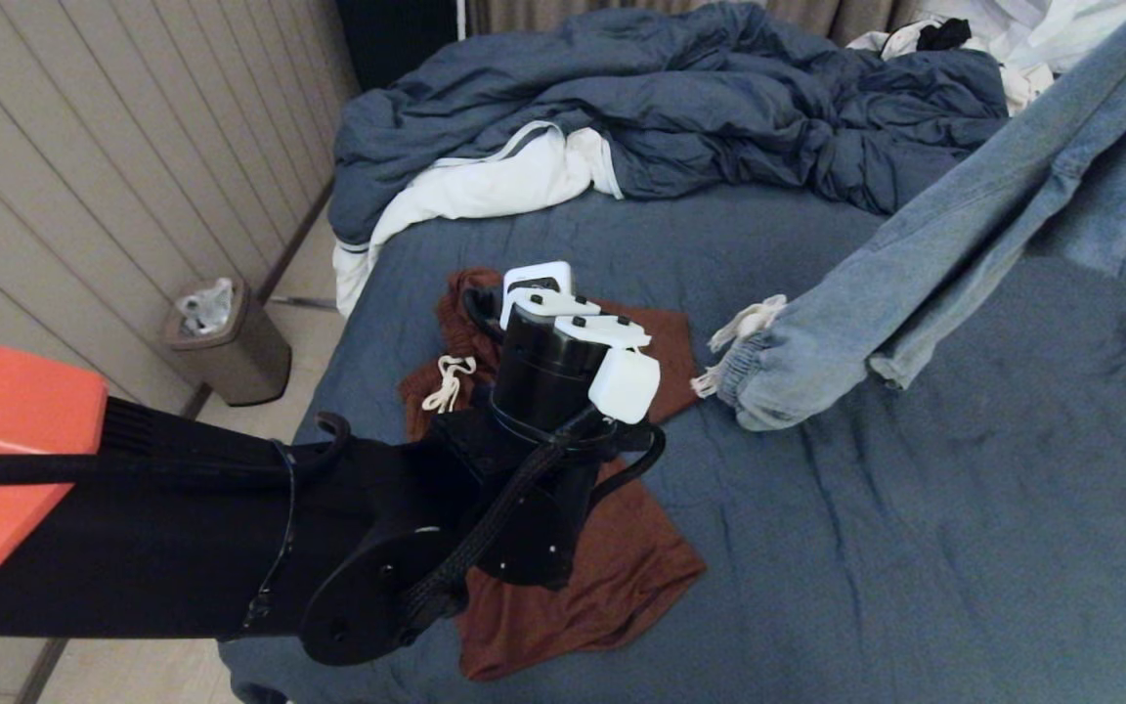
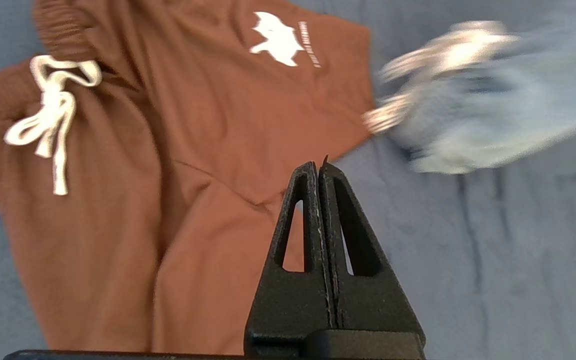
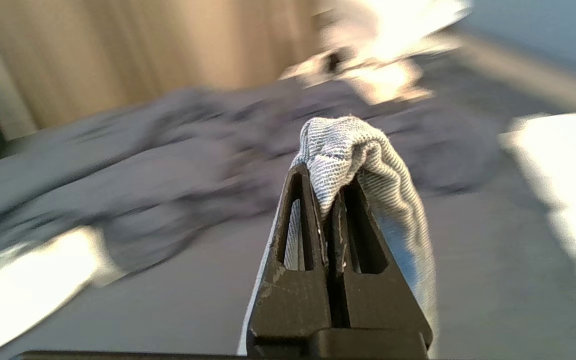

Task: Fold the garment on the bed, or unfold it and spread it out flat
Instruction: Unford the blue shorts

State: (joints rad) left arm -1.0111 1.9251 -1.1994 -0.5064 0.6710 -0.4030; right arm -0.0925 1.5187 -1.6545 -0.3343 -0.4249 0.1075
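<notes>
Black and bulky, the left arm [image 1: 231, 528] fills the head view's seven o'clock corner, over the bed [image 1: 915, 548]. At twelve o'clock the blue duvet [image 1: 680, 98] lies bunched. Pale jeans [image 1: 915, 293] hang from two o'clock, waistband just above the sheet; the right gripper [image 3: 329, 172] has its fingers clamped on a fold of that denim. Rust-brown shorts [image 2: 168, 150] lie flat at centre, under the left gripper [image 2: 319, 167], fingers pressed together, empty.

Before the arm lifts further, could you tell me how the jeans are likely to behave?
Probably floppy: the jeans sag from the right gripper, waistband near the bed. Likely heavy, as the denim hangs taut. The pinch is a small bunched fold, so it might slip.
</notes>
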